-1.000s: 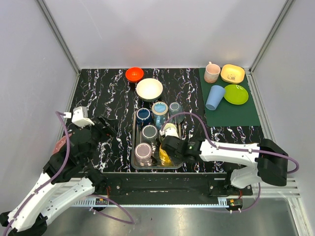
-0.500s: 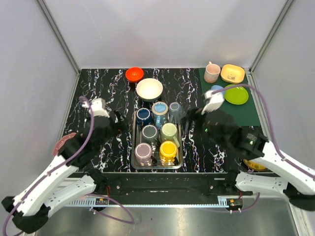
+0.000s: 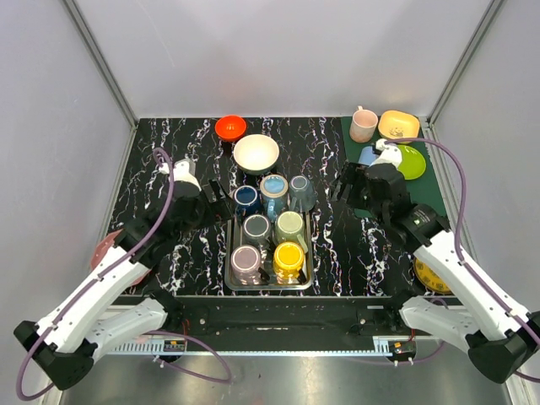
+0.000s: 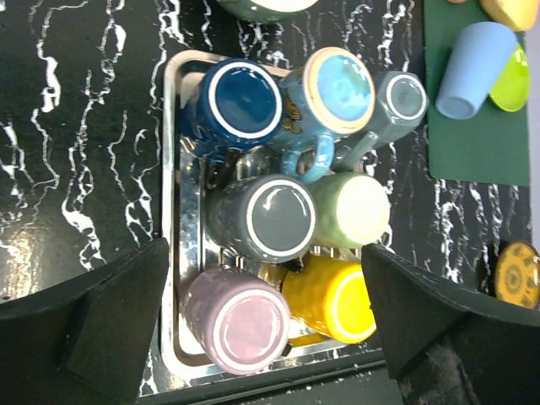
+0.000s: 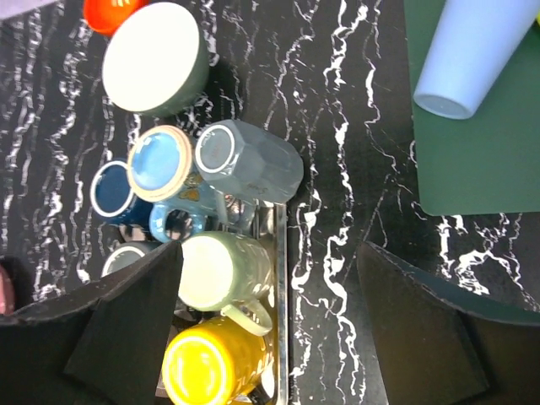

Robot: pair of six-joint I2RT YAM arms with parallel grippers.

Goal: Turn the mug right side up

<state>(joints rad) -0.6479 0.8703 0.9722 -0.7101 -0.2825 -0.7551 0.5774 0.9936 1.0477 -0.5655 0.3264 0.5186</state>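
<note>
A metal tray (image 3: 229, 253) holds several mugs, all showing their bases: navy (image 3: 246, 199), light blue (image 3: 274, 187), grey-blue (image 3: 300, 187), dark grey (image 3: 256, 228), pale green (image 3: 289, 225), mauve (image 3: 245, 262) and yellow (image 3: 288, 258). I cannot tell which is the task's mug. My left gripper (image 3: 221, 196) hangs open above the tray's far left corner, and its view (image 4: 264, 253) looks down on the mugs. My right gripper (image 3: 348, 187) is open above the table right of the tray; the pale green mug (image 5: 224, 270) and yellow mug (image 5: 211, 367) lie by its left finger. Neither gripper holds anything.
A white bowl (image 3: 256, 153) and an orange bowl (image 3: 230, 127) sit behind the tray. The green mat (image 3: 396, 198) at back right carries a pink mug (image 3: 364, 125), a yellow dish (image 3: 398, 126), a green plate (image 3: 411, 162) and a blue cup (image 5: 468, 59).
The right gripper was low in the tray by the pale green and yellow mugs; it has opened and risen away to the back right. The left gripper has moved rightward to the tray.
</note>
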